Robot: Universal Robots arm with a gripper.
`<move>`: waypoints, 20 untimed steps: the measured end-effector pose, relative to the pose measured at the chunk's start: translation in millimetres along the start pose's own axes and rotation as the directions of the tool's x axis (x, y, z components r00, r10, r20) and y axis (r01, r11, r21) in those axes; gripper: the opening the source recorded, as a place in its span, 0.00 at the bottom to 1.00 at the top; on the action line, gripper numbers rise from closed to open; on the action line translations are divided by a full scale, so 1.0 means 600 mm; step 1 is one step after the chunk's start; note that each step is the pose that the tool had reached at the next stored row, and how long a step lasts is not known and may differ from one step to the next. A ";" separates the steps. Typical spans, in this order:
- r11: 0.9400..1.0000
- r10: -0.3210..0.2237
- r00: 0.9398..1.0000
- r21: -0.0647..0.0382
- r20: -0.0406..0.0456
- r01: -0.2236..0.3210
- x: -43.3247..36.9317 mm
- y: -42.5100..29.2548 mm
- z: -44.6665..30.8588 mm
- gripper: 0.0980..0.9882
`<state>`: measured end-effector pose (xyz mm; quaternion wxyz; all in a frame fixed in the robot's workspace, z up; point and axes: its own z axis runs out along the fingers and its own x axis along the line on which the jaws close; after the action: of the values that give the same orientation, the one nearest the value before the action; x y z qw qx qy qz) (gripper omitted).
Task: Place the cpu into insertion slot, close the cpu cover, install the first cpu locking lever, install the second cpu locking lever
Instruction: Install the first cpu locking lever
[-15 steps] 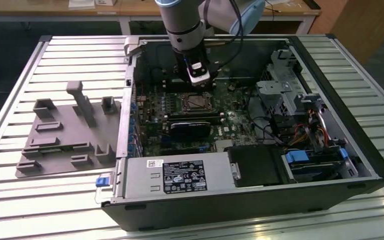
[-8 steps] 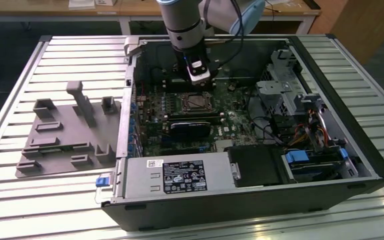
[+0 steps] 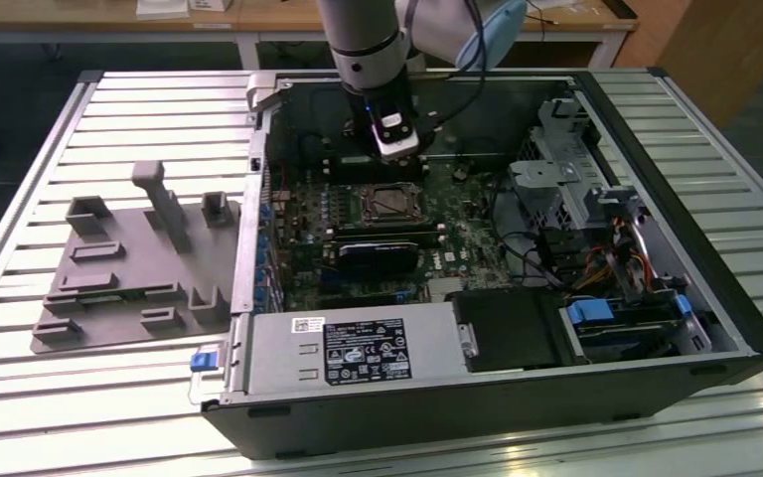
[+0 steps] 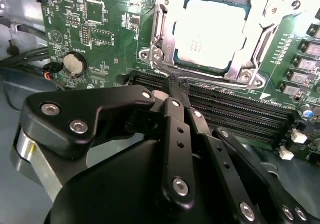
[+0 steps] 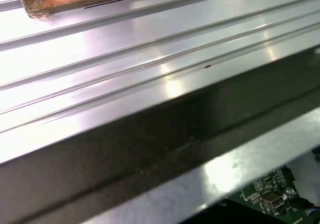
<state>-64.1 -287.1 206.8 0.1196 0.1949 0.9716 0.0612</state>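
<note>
The cpu (image 4: pixel 212 32), with its pale silver top, lies in the insertion slot (image 3: pixel 388 204) on the green board. The cpu cover (image 4: pixel 248 70), a silver frame, lies flat around it, and the chip shows through its window. A thin metal lever (image 4: pixel 156 32) runs along one side of the socket. My gripper (image 4: pixel 175 87) is shut, its black fingers (image 4: pixel 176 129) pressed together. The tips are at the socket's edge, beside the long black memory slots, where a thin wire-like piece sits; I cannot tell if they pinch it. In the exterior view the gripper (image 3: pixel 399 149) hangs just behind the socket.
Long black memory slots (image 4: pixel 235 116) and a coin battery (image 4: pixel 75 63) flank the socket. A black block (image 3: pixel 381 248), the power supply (image 3: pixel 349 348) and the drive cage (image 3: pixel 594 209) crowd the open case. A grey fixture (image 3: pixel 130 268) lies at the exterior view's left. The case wall (image 5: pixel 150 84) is close.
</note>
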 end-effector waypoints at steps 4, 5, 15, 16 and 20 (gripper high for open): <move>1.000 0.000 1.000 0.000 0.000 0.000 -0.002 0.001 -0.007 0.01; 1.000 0.000 1.000 0.000 0.000 0.000 -0.002 0.001 -0.007 0.01; 1.000 0.002 1.000 0.012 -0.024 -0.002 -0.007 0.001 -0.006 0.01; 1.000 0.003 0.999 0.017 -0.035 -0.002 -0.010 0.001 -0.005 0.01; 0.999 0.007 0.997 0.039 -0.082 -0.004 -0.018 0.001 -0.003 0.01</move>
<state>-54.6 -291.1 210.8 0.0757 0.1972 0.9761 0.0506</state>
